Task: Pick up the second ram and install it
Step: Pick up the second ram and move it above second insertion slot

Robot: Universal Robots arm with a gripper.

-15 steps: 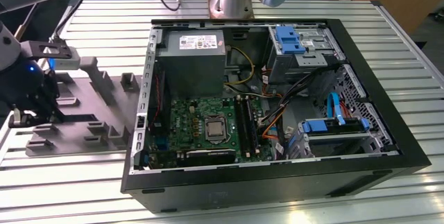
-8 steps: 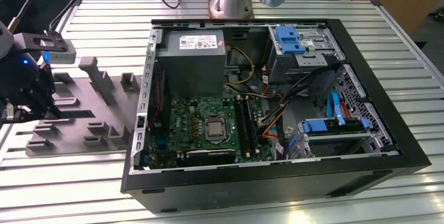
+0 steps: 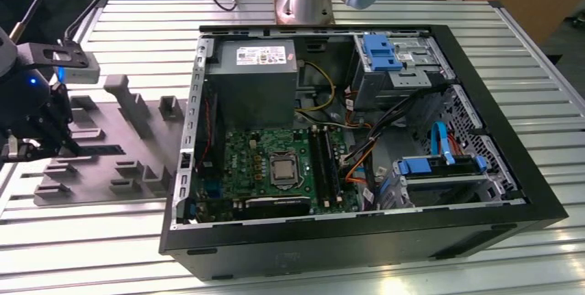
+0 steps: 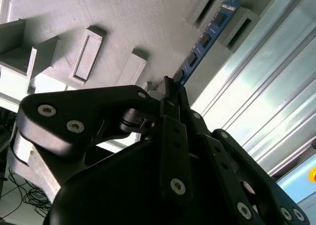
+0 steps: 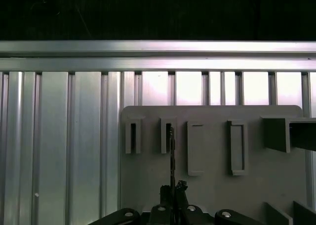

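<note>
Over at the exterior view's left edge, the gripper (image 3: pixel 27 146) is down at the grey fixture plate (image 3: pixel 101 113), well apart from the open computer case (image 3: pixel 366 240) that takes up the middle of the slatted metal table (image 3: pixel 137 28). In the second wrist view the black fingers (image 4: pixel 173 131) come together on the near end of the second ram (image 4: pixel 205 39). They are closed on it, pinching the blue board by its flat faces. The stick stands on edge and runs away from the fingertips, and its far end sits between two raised grey holder blocks (image 4: pixel 210 7) near the rim of the plate. The first wrist view shows the same stick edge-on, a thin dark line rising from the fingertips to one of the slotted blocks. Whether it has come free of its holder, I cannot tell. There is room to work. Bare table slats lie just past the plate's edge, and the neighbouring pockets on the plate stand apart from the stick on both sides. Inside the case, the green motherboard (image 3: pixel 246 158) lies flat with the long black memory slots (image 3: pixel 325 165) beside its silver chip. A bundle of cables (image 3: pixel 361 158) crowds close on the slots' side toward the exterior view's right, and the grey power supply (image 3: pixel 256 76) sits beyond the board's far edge.
</note>
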